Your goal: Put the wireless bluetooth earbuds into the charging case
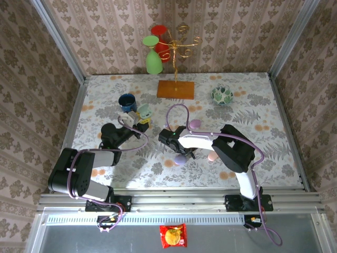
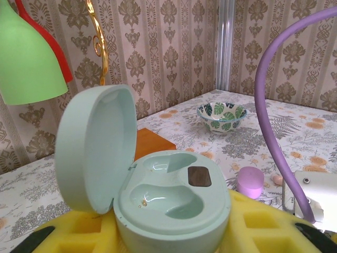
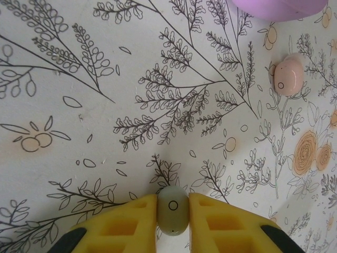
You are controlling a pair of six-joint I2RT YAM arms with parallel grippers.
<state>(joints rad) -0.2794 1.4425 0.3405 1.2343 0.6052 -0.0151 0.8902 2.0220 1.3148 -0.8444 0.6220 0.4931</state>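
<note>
The left claw (image 2: 169,234) is clamped on the mint charging case (image 2: 171,203), whose lid stands open. The right claw (image 3: 172,224) pinches a pale green earbud (image 3: 172,210) between its yellow pads, low over the floral worktop (image 3: 105,105). A pink earbud (image 3: 288,75) lies apart, near a lilac case (image 3: 274,4), and a leaf-patterned bowl (image 2: 222,116) stands farther back.

Mint-green charging case (image 2: 174,221), greyish-green earbud (image 3: 172,211)

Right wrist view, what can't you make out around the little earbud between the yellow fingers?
- Pale green earbud: whether it is lifted or resting on the tablecloth is unclear; the right gripper flanks it and its underside faces away.
- Lilac case: cut off by the top edge.
- Top external view: that earbud is hidden under the right arm.
</note>
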